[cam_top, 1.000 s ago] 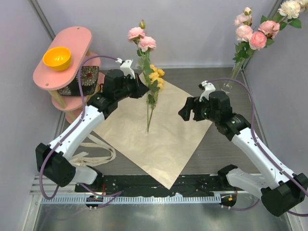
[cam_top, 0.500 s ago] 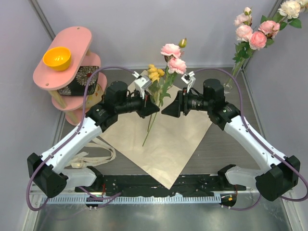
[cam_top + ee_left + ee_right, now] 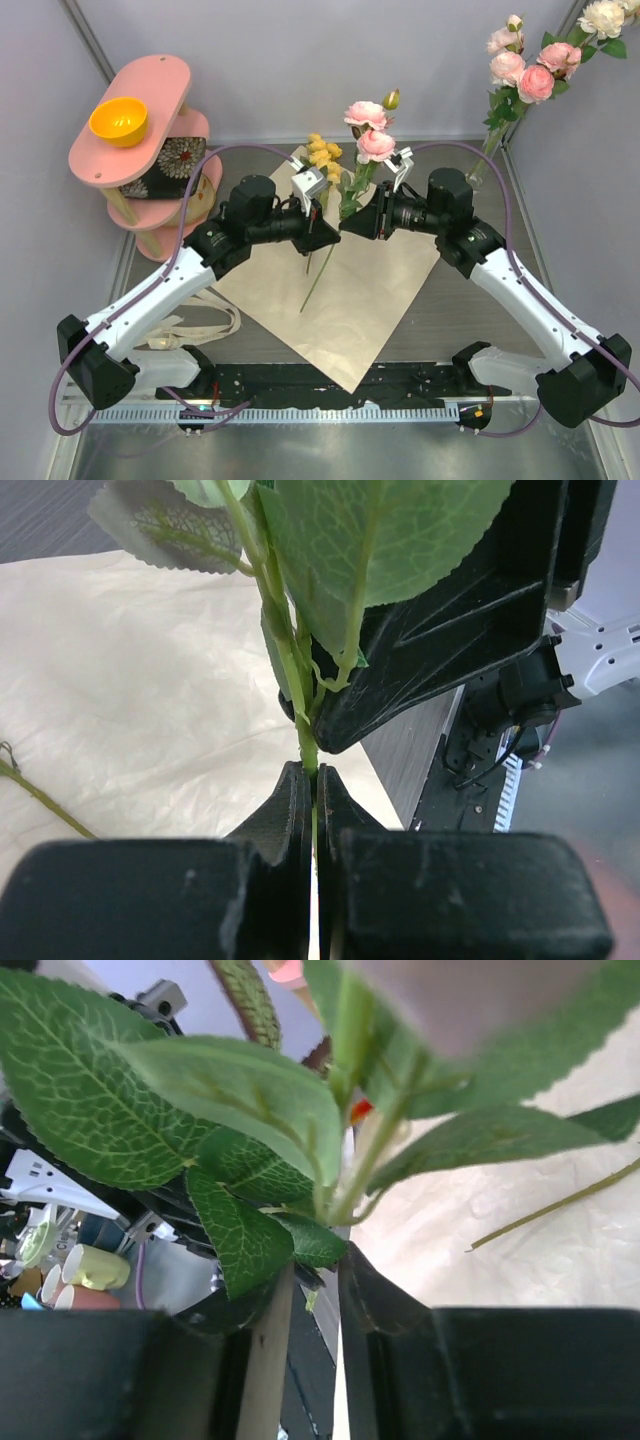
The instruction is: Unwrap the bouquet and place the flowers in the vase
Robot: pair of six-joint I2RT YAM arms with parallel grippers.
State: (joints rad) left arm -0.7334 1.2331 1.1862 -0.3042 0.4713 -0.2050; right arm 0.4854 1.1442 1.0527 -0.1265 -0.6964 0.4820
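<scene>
At the table's middle, over the flat kraft paper (image 3: 350, 320), the left gripper (image 3: 328, 238) pinches the flowers (image 3: 375, 146) by the stem; the right gripper (image 3: 346, 224) — narrowed around the leaves — grip unclear. The vase (image 3: 478, 178) stands at two o'clock.

Left gripper (image 3: 312, 780) clamped on flower stem (image 3: 290, 675) above paper (image 3: 140, 710)
</scene>
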